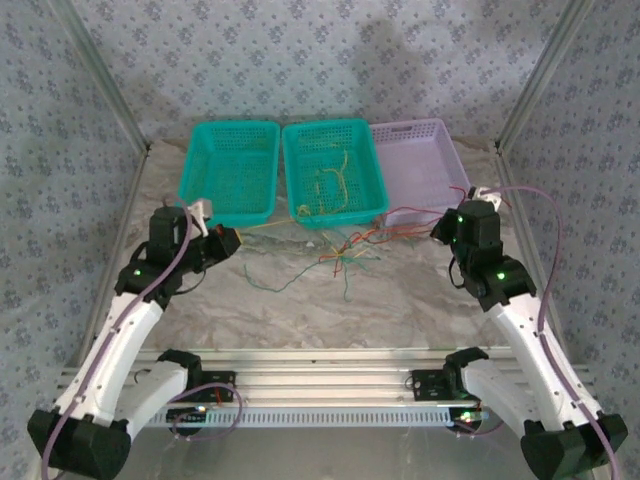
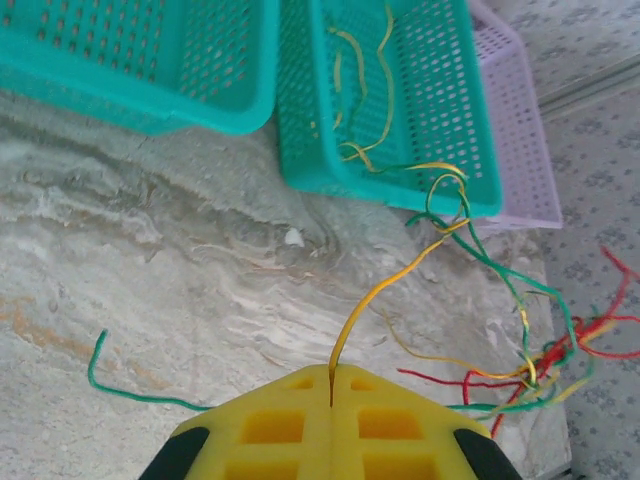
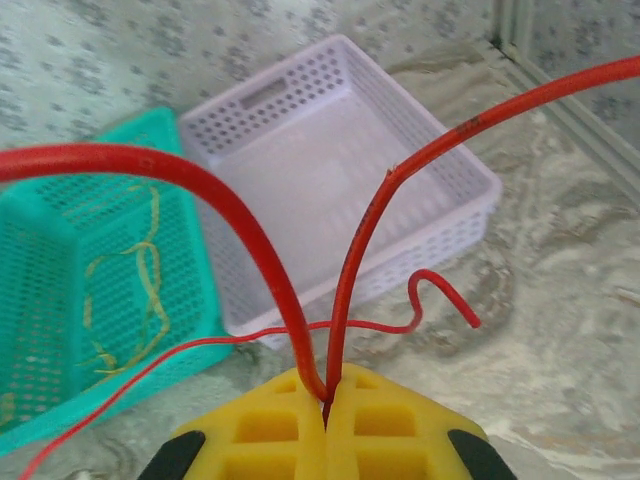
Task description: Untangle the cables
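While left tool (image 2: 331,374) is clenched on a yellow cable (image 2: 385,287), right tool (image 3: 326,398) on a red cable (image 3: 100,160), cables (image 1: 345,255) are recorded knotted mid-table; few strands binned in middle basket (image 1: 331,127); most untangling judged outstanding.

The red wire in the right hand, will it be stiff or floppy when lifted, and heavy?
Probably springy rather than limp: the red wire arches upward from the right hand and holds its kinks. Likely very light, being so thin. It may drag the tangle, since red strands run into it.
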You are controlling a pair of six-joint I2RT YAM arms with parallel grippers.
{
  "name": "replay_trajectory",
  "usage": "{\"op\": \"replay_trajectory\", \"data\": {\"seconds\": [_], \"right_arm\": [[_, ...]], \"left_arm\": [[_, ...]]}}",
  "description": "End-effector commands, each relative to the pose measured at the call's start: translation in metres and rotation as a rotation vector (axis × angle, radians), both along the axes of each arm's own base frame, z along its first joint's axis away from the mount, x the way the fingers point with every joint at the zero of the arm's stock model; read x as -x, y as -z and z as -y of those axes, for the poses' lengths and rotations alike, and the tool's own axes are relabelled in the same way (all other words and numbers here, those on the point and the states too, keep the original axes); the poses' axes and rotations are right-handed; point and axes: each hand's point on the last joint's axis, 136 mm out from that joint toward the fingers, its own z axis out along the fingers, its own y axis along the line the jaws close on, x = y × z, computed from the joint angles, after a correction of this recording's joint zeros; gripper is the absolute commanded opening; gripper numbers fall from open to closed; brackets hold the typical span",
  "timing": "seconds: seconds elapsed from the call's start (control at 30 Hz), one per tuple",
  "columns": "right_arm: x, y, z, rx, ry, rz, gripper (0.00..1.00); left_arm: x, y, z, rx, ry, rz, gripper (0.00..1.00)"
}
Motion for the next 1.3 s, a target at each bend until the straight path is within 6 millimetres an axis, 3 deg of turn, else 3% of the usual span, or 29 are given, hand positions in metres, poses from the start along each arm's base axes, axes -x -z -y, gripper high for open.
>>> {"op": "replay_trajectory", "data": {"seconds": [0.0, 0.1, 0.3, 0.5, 0.67, 0.77, 0.93, 1.03, 1.13, 1.27], "right_arm": [[0.012, 0.005, 0.038, 0.057, 0.169, -0.023, 0.00], [0.016, 0.012, 0.054, 0.052, 0.229, -0.050, 0.00], [0.014, 0.028, 0.059, 0.022, 0.245, -0.098, 0.00], [0.026, 0.030, 0.077, 0.019, 0.337, -0.086, 0.00], [0.037, 0.031, 0.095, 0.020, 0.428, -0.074, 0.00], [0.037, 0.041, 0.098, -0.028, 0.444, -0.091, 0.00], [0.026, 0.051, 0.087, -0.056, 0.377, -0.132, 0.00], [0.016, 0.053, 0.077, -0.073, 0.320, -0.136, 0.00], [0.005, 0.057, 0.049, -0.120, 0.174, -0.124, 0.00], [-0.007, 0.055, 0.002, -0.163, -0.019, -0.079, 0.15]], "left_arm": [[0.012, -0.026, -0.013, -0.077, 0.015, 0.069, 0.00], [0.015, -0.036, -0.026, -0.123, -0.022, 0.095, 0.00], [0.016, -0.051, -0.029, -0.103, -0.047, 0.143, 0.00], [0.016, -0.070, -0.059, -0.185, -0.186, 0.213, 0.00], [0.013, -0.075, -0.085, -0.256, -0.322, 0.217, 0.00], [0.007, -0.071, -0.090, -0.267, -0.349, 0.189, 0.00], [0.002, -0.081, -0.091, -0.292, -0.346, 0.219, 0.00], [-0.002, -0.074, -0.069, -0.225, -0.257, 0.201, 0.00], [-0.003, -0.068, -0.064, -0.194, -0.240, 0.206, 0.00], [-0.008, -0.060, -0.046, -0.138, -0.168, 0.179, 0.00]]}}
